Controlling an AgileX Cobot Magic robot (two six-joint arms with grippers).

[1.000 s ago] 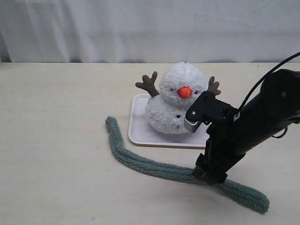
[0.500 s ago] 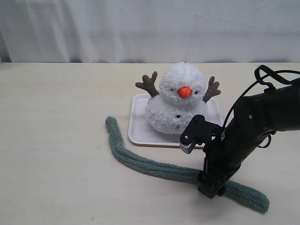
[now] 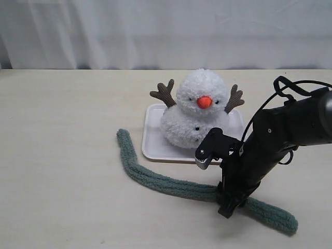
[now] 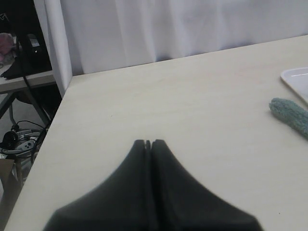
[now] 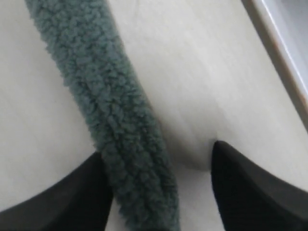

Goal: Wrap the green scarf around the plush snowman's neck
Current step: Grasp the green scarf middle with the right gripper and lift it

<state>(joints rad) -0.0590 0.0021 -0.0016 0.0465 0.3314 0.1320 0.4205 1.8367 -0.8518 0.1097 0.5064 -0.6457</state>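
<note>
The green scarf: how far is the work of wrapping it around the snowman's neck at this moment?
Nothing looks done yet: the green scarf lies flat on the table in front of the tray, and the plush snowman has a bare neck. In hand: the right hand is down, open, one finger on each side of the scarf. The left hand is shut, apart from it. Left to do: grasp, lift, wrap.

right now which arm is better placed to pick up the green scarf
Right: the right end effector is open, straddling the green scarf; the left end effector is shut, apart from the scarf.
</note>
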